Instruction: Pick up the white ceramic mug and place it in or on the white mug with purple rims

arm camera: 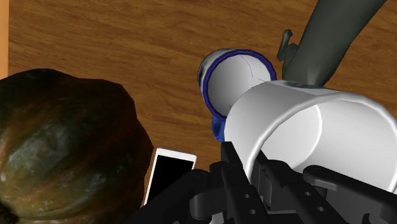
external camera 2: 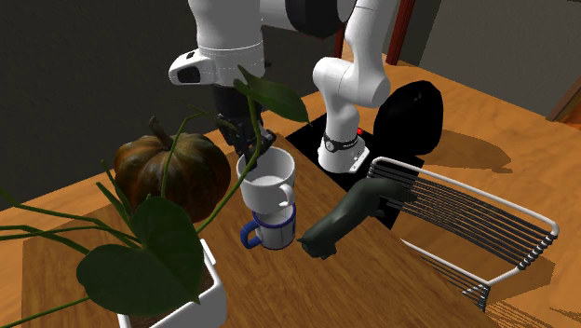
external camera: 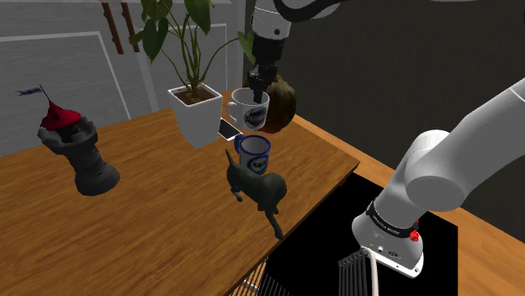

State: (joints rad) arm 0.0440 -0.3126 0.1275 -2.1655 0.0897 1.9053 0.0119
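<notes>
My gripper (external camera: 259, 87) is shut on the rim of the white mug (external camera: 249, 109), which has a dark print on its side, and holds it upright in the air. Just below stands the white mug with purple rims (external camera: 253, 154) on the wooden table. In the second exterior view the white mug (external camera 2: 268, 179) hangs close over the purple-rimmed mug (external camera 2: 271, 229), handle towards the camera. In the wrist view my gripper (arm camera: 254, 172) clasps the wall of the white mug (arm camera: 305, 133), and the purple-rimmed mug (arm camera: 238, 79) shows beyond it, partly covered.
A dark animal figurine (external camera: 257, 183) stands right beside the purple-rimmed mug. A pumpkin (external camera: 282, 105), a phone (external camera: 229, 129) and a potted plant (external camera: 199, 113) crowd the far side. A castle figurine (external camera: 80, 151) stands at the shoulder view's left. A wire rack (external camera 2: 475, 233) lies off the table.
</notes>
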